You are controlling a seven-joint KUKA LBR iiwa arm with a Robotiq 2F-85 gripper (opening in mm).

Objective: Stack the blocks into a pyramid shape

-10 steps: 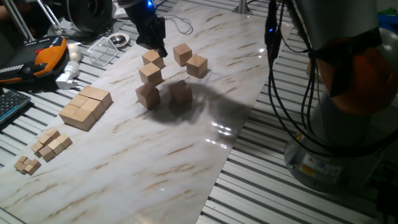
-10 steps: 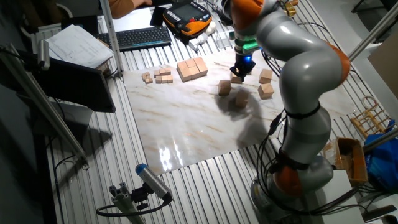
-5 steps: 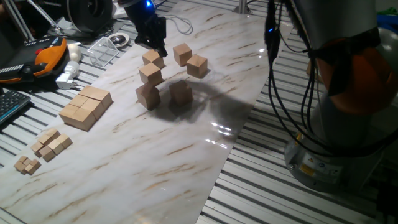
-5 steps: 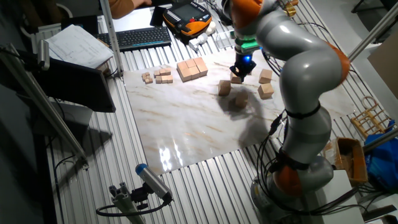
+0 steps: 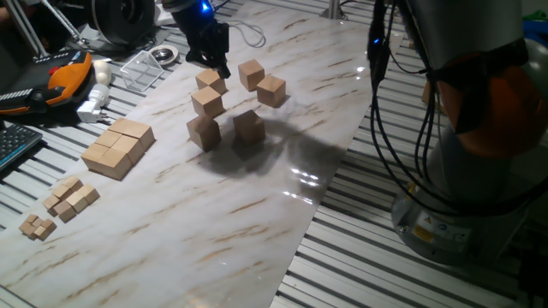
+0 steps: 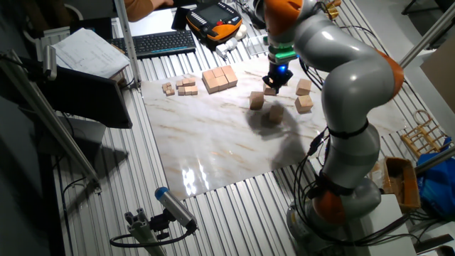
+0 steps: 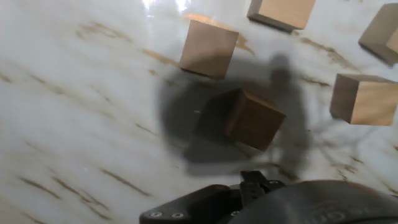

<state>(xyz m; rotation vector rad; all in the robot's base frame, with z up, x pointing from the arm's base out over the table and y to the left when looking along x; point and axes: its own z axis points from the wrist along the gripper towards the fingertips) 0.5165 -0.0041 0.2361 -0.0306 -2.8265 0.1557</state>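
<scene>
Blocks: six plain tan wooden cubes, all resting singly on the marble table, none stacked. Near pair (image 5: 204,133) and (image 5: 249,127) side by side; one (image 5: 207,101) behind them; three farther: (image 5: 211,81), (image 5: 251,74), (image 5: 271,90).

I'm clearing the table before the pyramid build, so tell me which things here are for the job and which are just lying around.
For the job:
- six blocks, loose on the marble top
- gripper

Lying about:
- slab of joined cubes
- tiny cubes
- keyboard
- orange handset
</scene>
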